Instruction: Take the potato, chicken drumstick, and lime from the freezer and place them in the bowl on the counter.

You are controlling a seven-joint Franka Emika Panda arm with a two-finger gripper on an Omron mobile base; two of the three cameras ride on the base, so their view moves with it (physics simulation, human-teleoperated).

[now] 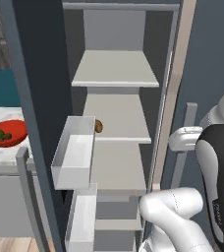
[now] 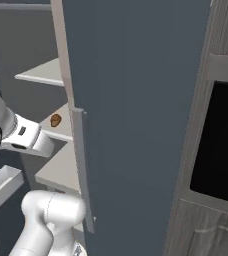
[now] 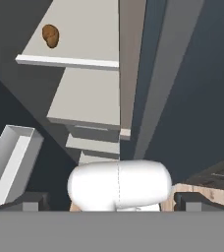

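We see the freezer (image 1: 119, 123) open, pale grey shelves stacked inside, with the door swung out on the left carrying a white door bin (image 1: 74, 157).

The brown lump on the middle shelf (image 1: 121, 120) sits at the left front corner, just behind the door bin's far edge. It looks dark and knobbly, so we read it as the chicken drumstick (image 1: 98, 126), but it's small and we can't be sure it isn't the potato. Same item shows in the right base view (image 2: 55, 120), near the shelf's front edge, and in the hand view (image 3: 50, 36), lying on the upper shelf close to its edge. Nothing is touching it.

The counter (image 1: 6, 147) is on the far left, past the door. The red bowl (image 1: 8, 132) rests on it, with two dark green items inside; we take at least one for the lime (image 1: 1, 135). Can't resolve what the second is.

The gripper (image 3: 106, 202) shows as two dark fingertips (image 3: 30, 201) at the bottom of the hand view, set wide apart with nothing between them. It's well clear of the drumstick, looking along the shelf stack.

The grey freezer door panel (image 2: 136, 110) on the right covers most of the right base view, with a dark oven window (image 2: 221, 145) in wood-look cabinetry beyond it.
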